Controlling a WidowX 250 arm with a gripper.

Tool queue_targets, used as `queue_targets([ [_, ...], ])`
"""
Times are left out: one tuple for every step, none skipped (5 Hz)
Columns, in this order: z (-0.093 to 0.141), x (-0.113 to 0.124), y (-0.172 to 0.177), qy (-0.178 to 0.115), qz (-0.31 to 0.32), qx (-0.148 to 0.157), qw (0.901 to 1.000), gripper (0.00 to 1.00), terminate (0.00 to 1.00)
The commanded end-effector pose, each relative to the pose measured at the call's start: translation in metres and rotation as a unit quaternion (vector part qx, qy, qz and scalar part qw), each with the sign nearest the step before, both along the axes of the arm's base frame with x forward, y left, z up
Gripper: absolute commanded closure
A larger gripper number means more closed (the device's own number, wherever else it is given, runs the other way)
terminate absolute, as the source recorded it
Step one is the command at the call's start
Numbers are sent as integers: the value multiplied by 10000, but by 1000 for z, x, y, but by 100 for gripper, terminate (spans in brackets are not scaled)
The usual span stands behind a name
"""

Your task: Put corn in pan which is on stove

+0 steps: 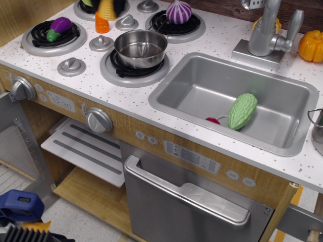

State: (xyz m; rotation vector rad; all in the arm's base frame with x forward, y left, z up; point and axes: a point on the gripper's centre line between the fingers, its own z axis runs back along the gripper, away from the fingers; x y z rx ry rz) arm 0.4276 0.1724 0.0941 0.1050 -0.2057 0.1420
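Observation:
The yellow corn hangs blurred at the top edge, above the orange carrot and to the back left of the pan. My gripper is shut on it; only its dark fingertips show, the rest is cut off by the frame. The shiny steel pan stands empty on the front right burner of the white speckled stove.
A purple eggplant lies on the left burner and a purple onion on the back right burner. The grey sink holds a green gourd and a small red thing. A faucet and an orange pumpkin stand at the back right.

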Motion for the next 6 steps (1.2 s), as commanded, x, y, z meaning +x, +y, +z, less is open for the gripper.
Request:
queue_targets([
  [40,9,-22,-841,190,-21,9963,100,0],
  [32,11,-27,-844,230,-193,9960,0,0],
  [27,12,-25,-852,182,-313,9957,0,0],
  [22,13,-19,-869,31,-527,9948,0,0],
  [22,13,-19,-869,31,-527,9948,0,0],
  [22,13,-19,-869,31,-527,9948,0,100],
])
